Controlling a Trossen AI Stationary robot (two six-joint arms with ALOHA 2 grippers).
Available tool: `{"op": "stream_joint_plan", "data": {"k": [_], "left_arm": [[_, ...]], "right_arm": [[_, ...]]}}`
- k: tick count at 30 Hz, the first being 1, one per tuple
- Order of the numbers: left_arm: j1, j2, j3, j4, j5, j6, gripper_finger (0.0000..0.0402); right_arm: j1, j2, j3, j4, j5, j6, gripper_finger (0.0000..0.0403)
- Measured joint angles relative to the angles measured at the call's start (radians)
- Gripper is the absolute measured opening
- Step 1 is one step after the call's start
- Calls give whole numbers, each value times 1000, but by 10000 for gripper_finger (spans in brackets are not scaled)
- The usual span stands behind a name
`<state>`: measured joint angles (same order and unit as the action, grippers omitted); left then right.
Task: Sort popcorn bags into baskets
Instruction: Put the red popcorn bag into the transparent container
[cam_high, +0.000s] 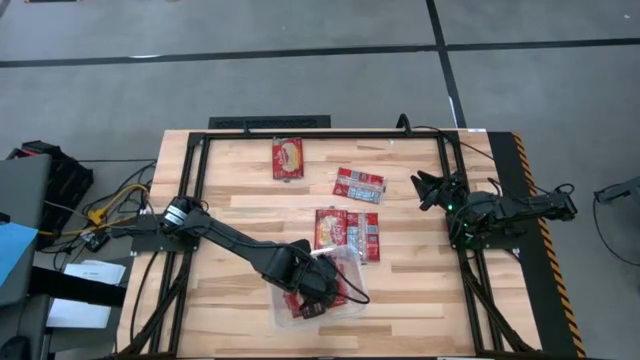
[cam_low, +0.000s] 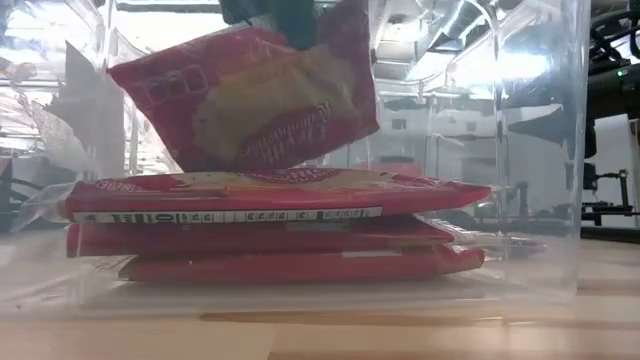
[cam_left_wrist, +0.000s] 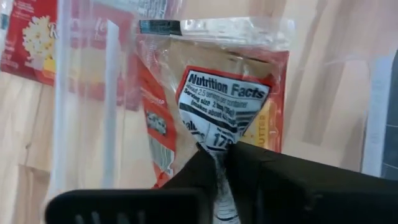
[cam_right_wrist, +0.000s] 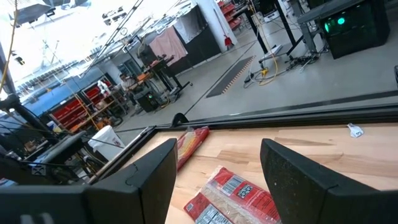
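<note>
My left gripper (cam_high: 318, 283) is over the clear plastic bin (cam_high: 347, 256) near the table's near edge, shut on a red popcorn packet (cam_low: 250, 100) with a Nutrition Facts panel (cam_left_wrist: 221, 99). Under it, three red packets (cam_low: 270, 225) lie flat in a stack on the bin floor. Several more packets lie flat on the table: one (cam_high: 288, 158) near the far edge, one (cam_high: 358, 184) right of it, and two (cam_high: 345, 230) side by side just beyond the bin. My right gripper (cam_high: 428, 188) waits open at the table's right side, touching nothing. My left gripper pinches the packet between its two fingers (cam_left_wrist: 261, 165) at the edge by the Nutrition Facts panel (cam_left_wrist: 217, 134), where the film puckers. The fingers come from above, pointing down into the bin. The packet hangs tilted below them, its lower edge (cam_low: 230, 165) just over the stack; whether they touch, I cannot tell.
The bin's clear walls (cam_low: 520, 150) stand around the held packet on all sides. A black frame (cam_high: 300, 133) runs round the tabletop. The right wrist view shows two loose packets (cam_right_wrist: 233, 196) (cam_right_wrist: 189, 143) ahead of the right gripper's open fingers (cam_right_wrist: 217, 180). Bare wood lies left of the bin.
</note>
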<state>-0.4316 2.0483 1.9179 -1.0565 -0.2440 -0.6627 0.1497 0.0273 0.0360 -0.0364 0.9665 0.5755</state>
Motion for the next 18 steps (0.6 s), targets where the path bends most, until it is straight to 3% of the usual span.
{"op": "stream_joint_plan", "data": {"k": [11,18], "left_arm": [[32,0,1,30,41,-10,206],[56,0,176,-103,81,38,227]], "right_arm": [[0,0,0,0,0,0,255],[0,0,0,0,0,0,255]]}}
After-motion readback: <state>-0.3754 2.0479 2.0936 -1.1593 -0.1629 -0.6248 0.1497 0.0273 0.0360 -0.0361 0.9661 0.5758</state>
